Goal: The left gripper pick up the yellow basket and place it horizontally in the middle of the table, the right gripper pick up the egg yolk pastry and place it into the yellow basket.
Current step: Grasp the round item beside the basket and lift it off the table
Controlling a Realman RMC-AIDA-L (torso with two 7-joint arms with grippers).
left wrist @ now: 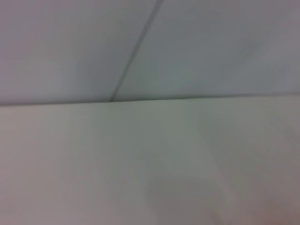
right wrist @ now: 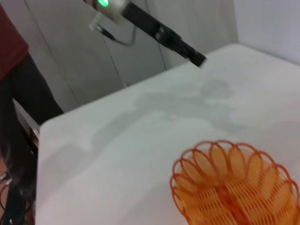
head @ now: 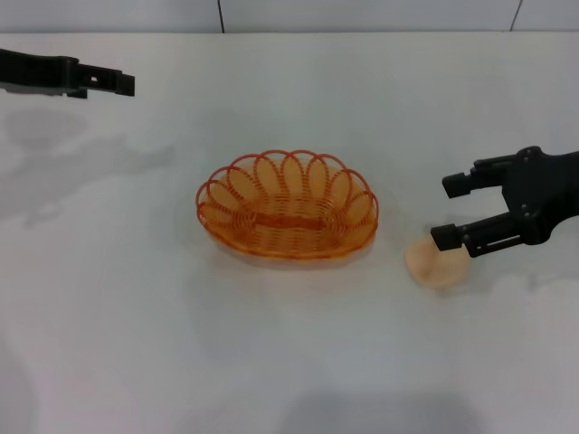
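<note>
- In the head view, the yellow basket point(head: 287, 206) is seen lying flat on its base at the centre of the frame, on the white table point(head: 136, 344), with its long axis running across the picture.
- The egg yolk pastry point(head: 436, 265) is shown only in the head view, at the right of centre, resting on the table beside the basket and apart from it; nothing is seen inside the basket.
- The right gripper point(head: 452, 212) is seen only in the head view, reaching in from the right edge at mid-height, slanting down toward the table, with its fingers spread apart; the lower fingertip lies over the upper edge of the pastry, and contact cannot be judged.
- The left gripper point(head: 122, 84) is seen at the upper left of the head view, slanting down above the table and well apart from the basket; whether it is released or clenched cannot be told.
- In the right wrist view, the basket point(right wrist: 236, 187) fills the lower right corner, and the left gripper point(right wrist: 196, 57) is seen at the top centre, its arm carrying a green light.
- In the left wrist view, only bare table surface point(left wrist: 150, 164) and a pale wall point(left wrist: 211, 47) are shown.
</note>
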